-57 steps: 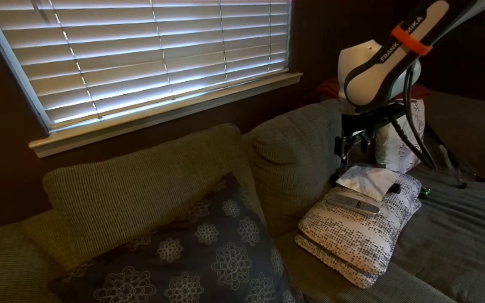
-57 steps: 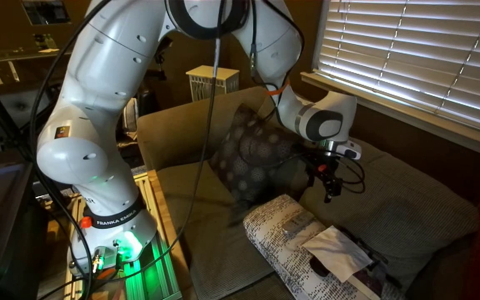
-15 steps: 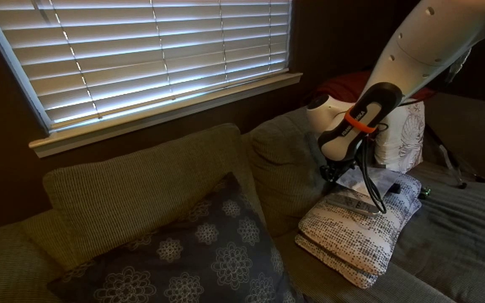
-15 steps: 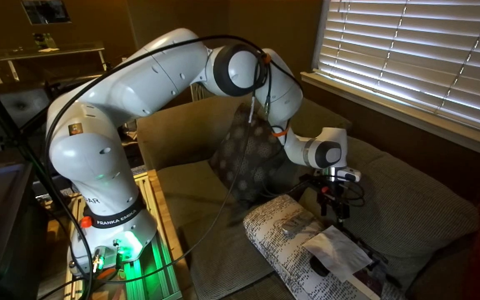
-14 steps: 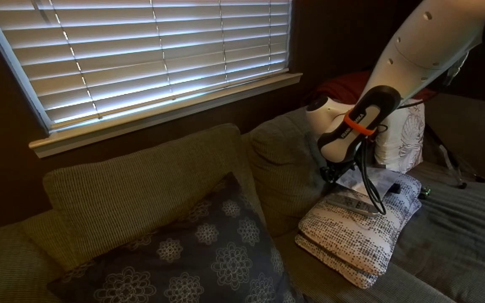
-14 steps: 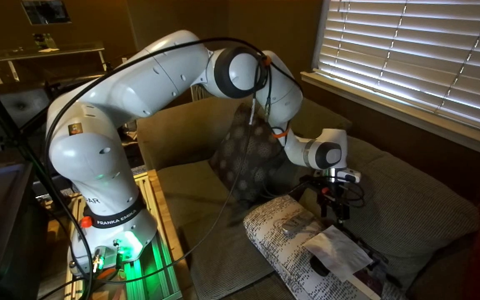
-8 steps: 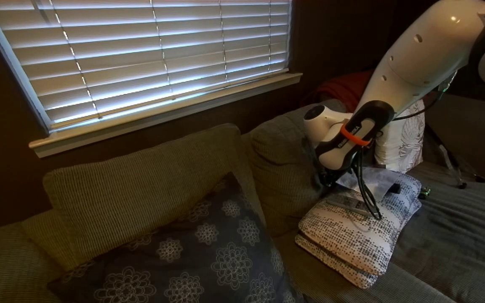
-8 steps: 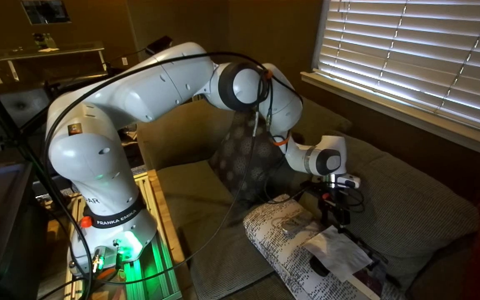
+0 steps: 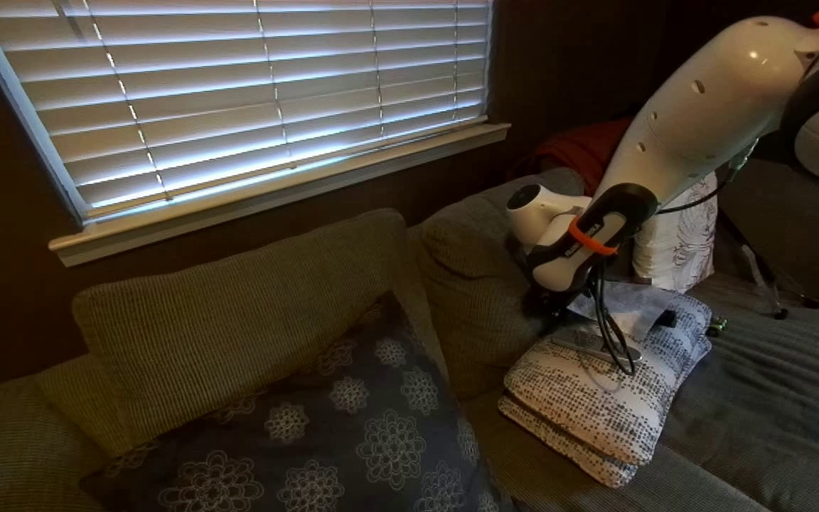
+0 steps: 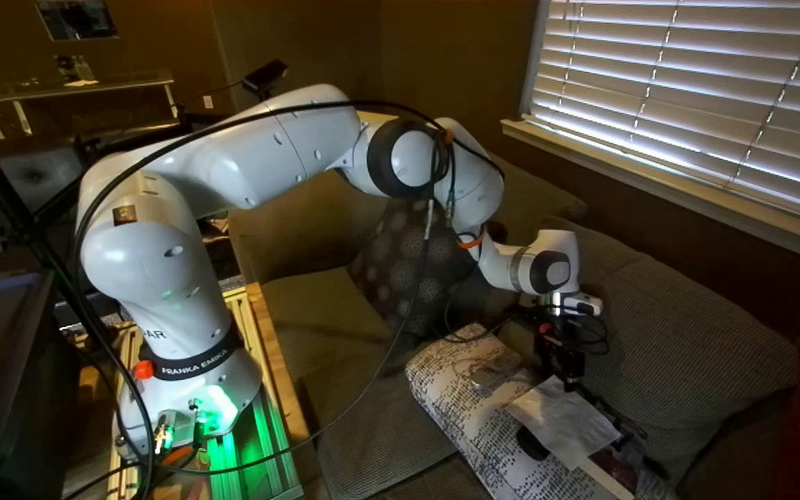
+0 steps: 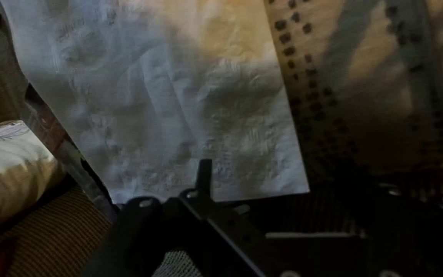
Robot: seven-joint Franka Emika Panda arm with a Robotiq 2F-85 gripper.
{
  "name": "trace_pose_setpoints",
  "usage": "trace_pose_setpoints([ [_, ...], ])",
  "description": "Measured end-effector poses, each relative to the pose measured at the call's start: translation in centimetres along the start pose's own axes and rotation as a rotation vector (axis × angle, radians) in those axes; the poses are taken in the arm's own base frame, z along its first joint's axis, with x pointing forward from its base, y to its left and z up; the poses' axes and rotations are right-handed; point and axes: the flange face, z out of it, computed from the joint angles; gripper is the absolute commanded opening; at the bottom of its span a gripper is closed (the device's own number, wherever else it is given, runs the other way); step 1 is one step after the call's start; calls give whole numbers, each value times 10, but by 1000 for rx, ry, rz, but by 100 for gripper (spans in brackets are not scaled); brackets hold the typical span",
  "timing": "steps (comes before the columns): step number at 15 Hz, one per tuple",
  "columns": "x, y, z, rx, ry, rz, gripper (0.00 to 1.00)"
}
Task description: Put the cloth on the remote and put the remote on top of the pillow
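The white cloth lies flat on the dotted pillow, beside the slim grey remote. The remote rests uncovered on that pillow, with a robot cable crossing in front of it in an exterior view. My gripper points down at the cloth's edge by the sofa back. In the wrist view the gripper is open: one finger overlaps the cloth's near edge, while the dark opposite finger stands past its corner. Nothing is held between them; whether the fingertip touches the cloth I cannot tell.
A dark object sticks out from under the cloth. Sofa back cushions rise close behind the gripper. A dark flowered cushion leans on the sofa, and a white patterned cushion and red blanket lie beyond the arm.
Over the last seconds my arm has come down, and the gripper has sunk to the cloth's edge beside the sofa back. Cloth, remote and pillow stay where they were.
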Motion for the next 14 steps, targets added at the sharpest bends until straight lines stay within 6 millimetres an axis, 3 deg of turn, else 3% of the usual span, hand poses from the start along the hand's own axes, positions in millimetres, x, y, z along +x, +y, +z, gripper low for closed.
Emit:
trace_pose_setpoints([
  [7, 3, 3, -4, -18, -33, 29, 4],
  [14, 3, 4, -11, -17, -56, 44, 0],
])
